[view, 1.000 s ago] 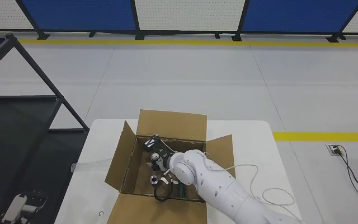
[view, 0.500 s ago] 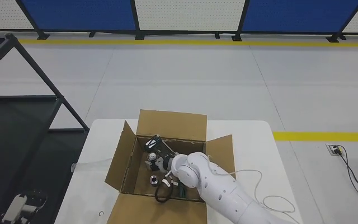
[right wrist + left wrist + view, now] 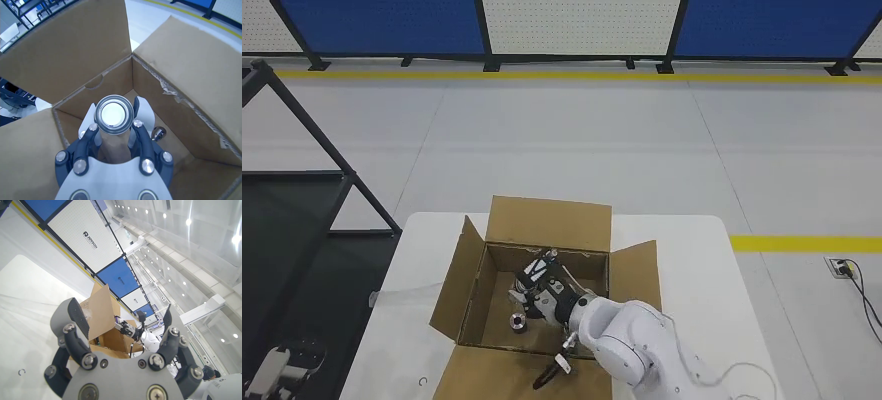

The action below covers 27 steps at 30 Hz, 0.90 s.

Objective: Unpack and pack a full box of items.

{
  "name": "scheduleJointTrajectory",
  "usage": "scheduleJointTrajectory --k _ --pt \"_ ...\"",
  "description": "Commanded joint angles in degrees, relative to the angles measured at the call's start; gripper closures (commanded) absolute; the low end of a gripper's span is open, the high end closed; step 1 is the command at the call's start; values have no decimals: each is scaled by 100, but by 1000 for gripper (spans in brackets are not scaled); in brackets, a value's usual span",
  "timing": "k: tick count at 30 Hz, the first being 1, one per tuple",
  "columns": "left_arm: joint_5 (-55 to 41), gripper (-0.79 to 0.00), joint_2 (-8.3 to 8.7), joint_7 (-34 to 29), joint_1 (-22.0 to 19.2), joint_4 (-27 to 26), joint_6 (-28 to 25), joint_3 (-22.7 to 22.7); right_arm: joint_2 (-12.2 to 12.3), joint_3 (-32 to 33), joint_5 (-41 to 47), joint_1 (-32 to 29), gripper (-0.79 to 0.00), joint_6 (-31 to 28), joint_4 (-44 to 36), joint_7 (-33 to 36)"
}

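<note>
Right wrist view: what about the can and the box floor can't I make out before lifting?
Can label and body: hidden beneath its own top and the fingers.
Shiny metal piece: partly behind one finger, too little shows to identify.
Box floor, top view: near part covered by the arm.

A: What is the floor like?
B: The floor (image 3: 572, 150) is pale grey and smooth. A yellow line (image 3: 542, 74) is painted along its far side, and a shorter yellow strip (image 3: 802, 243) lies at the right.
A: And behind the line?
B: A row of partitions in black frames: blue panels (image 3: 382, 25) with a white perforated panel (image 3: 577, 25) between them.
A: Any furniture?
B: A white table (image 3: 697, 240) with rounded corners. Beside it stands a black metal frame (image 3: 343, 177) over a darker surface.
A: And the light?
B: It comes from above. The high white ceiling (image 3: 213, 306) carries rows of small round lamps (image 3: 188, 222). A socket (image 3: 839, 267) with a black cable lies on the floor.
</note>
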Motion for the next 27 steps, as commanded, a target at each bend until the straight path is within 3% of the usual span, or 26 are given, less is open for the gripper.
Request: scheduleJointTrajectory --k 1,8,16,22,27 --pt "0 -785 0 0 0 0 0 0 64 246 -179 -199 0 40 -563 164" --pt "0 -785 0 0 0 0 0 0 212 1088 -781 -712 0 583 -2089 730" --pt "0 -785 0 0 0 0 0 0 376 2346 -1310 -1795 0 1081 -3811 1491" --pt "0 -785 0 0 0 0 0 0 417 3184 -1377 -2363 0 1437 -3811 1231" --pt "0 -785 0 0 0 0 0 0 433 4031 -798 -3225 0 1659 -3811 908"
